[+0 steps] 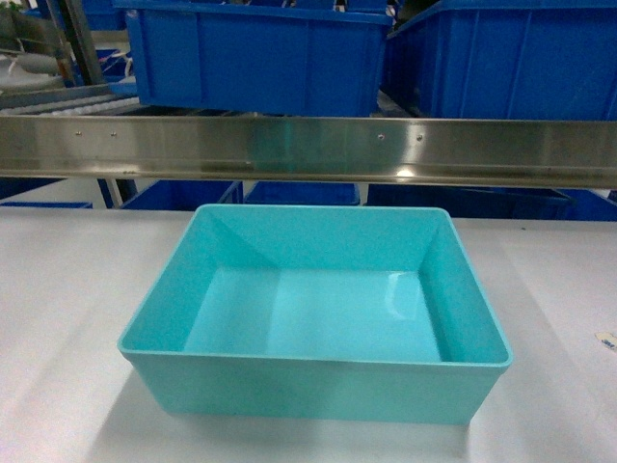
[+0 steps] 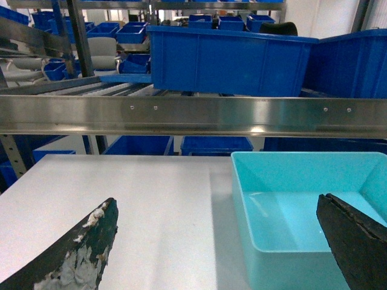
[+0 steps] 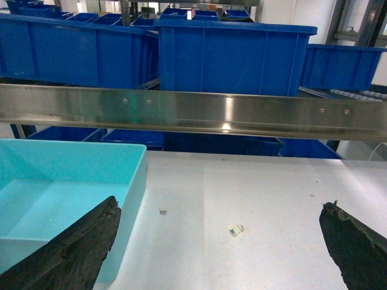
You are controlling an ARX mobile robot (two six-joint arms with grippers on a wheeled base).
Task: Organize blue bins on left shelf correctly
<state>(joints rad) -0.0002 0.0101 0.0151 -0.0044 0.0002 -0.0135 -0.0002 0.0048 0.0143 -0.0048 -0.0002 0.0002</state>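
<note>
Turquoise bin (image 1: 318,323) sits upright on white table (image 1: 58,318), steel shelf beam (image 1: 308,149) at its 12 o'clock. Left gripper (image 2: 221,241) spread wide, right finger over the bin; right gripper (image 3: 221,241) wide, holding nothing.

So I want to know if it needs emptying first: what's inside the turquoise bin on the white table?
Nothing shows inside the turquoise bin: its glossy floor and inner walls are bare in the head view. Only the strip just behind the near wall is hidden from view.

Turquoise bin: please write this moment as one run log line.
turquoise bin: empty, on white table | steel shelf beam: behind bin | left gripper: open | right gripper: open
</note>
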